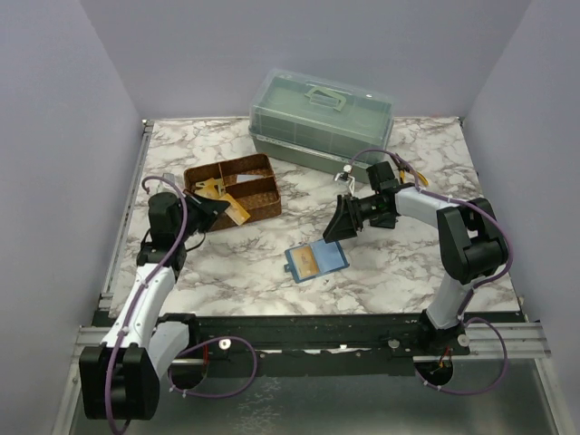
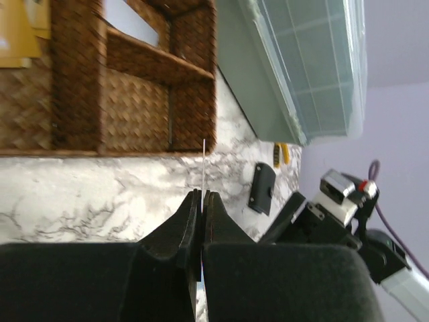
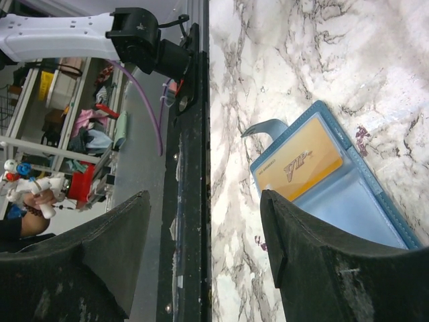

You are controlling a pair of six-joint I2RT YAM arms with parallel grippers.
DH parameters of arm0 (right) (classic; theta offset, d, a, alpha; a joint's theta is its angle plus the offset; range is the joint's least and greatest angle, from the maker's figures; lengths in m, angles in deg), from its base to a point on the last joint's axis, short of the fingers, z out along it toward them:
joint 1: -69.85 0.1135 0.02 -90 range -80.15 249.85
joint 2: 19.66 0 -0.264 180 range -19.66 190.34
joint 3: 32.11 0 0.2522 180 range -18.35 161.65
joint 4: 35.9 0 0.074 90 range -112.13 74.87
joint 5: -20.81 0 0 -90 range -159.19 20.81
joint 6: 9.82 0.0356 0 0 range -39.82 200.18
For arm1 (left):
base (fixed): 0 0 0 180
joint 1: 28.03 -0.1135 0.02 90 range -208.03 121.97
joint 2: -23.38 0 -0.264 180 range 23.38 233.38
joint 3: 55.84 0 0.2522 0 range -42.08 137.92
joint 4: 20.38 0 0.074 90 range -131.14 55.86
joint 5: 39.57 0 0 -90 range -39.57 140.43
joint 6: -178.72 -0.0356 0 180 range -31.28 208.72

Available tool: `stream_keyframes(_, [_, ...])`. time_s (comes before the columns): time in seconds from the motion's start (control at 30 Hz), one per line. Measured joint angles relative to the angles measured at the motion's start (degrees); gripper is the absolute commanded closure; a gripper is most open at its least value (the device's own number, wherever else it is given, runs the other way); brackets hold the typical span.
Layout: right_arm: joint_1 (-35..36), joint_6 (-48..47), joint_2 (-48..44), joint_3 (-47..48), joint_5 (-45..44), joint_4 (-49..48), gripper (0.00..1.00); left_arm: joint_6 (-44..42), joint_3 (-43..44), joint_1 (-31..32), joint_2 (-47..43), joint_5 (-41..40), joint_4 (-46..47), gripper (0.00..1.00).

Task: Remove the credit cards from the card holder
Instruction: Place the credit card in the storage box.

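Observation:
The teal-blue card holder (image 1: 316, 261) lies open on the marble table, with one tan-orange card (image 1: 312, 264) still in its pocket. In the right wrist view the holder (image 3: 355, 201) and its card (image 3: 305, 161) lie just past my right finger. My right gripper (image 1: 343, 220) is open and empty above the holder's far side; it also shows in the right wrist view (image 3: 204, 201). My left gripper (image 1: 214, 210) is shut on a card (image 1: 237, 213) at the front edge of the wicker basket (image 1: 263, 195). That card shows edge-on in the left wrist view (image 2: 203, 168).
Other tan cards (image 1: 210, 188) lie in the divided wicker basket (image 2: 141, 114). A clear green plastic box (image 1: 322, 113) stands at the back. A black wallet (image 2: 263, 189) lies beside the right arm. The table's front rail (image 3: 191, 201) runs near the arm bases.

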Motion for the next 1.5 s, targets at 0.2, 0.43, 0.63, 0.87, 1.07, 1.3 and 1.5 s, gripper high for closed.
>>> stream_keyframes(0.2, [0.0,-0.26,0.0,0.0,0.0,0.52,0.28,-0.02,1.99,-7.08,4.17,0.0,-1.42,1.0])
stream_keyframes(0.43, [0.0,-0.44,0.0,0.02,0.02,1.01,0.28,-12.04,12.57,-12.46,12.81,1.95,-5.42,0.99])
stream_keyframes(0.63, [0.0,-0.68,0.04,0.31,0.04,1.25,0.28,-27.19,24.98,-14.23,24.28,3.28,-10.49,0.9])
stream_keyframes(0.87, [0.0,-0.7,0.04,0.55,0.07,1.27,0.29,-36.74,33.86,-14.78,35.82,5.27,-14.56,0.97])
stream_keyframes(1.07, [0.0,-0.7,0.04,0.55,0.09,1.29,0.29,-38.71,38.03,-14.93,43.08,6.16,-15.56,0.97])
stream_keyframes(1.3, [0.0,-0.7,0.04,0.55,0.11,1.29,0.29,-38.03,40.94,-14.93,50.12,6.64,-16.26,0.91])
stream_keyframes(1.5, [0.0,-0.7,0.07,0.55,0.11,1.29,0.29,-36.33,42.91,-14.75,54.77,7.06,-16.98,0.85])
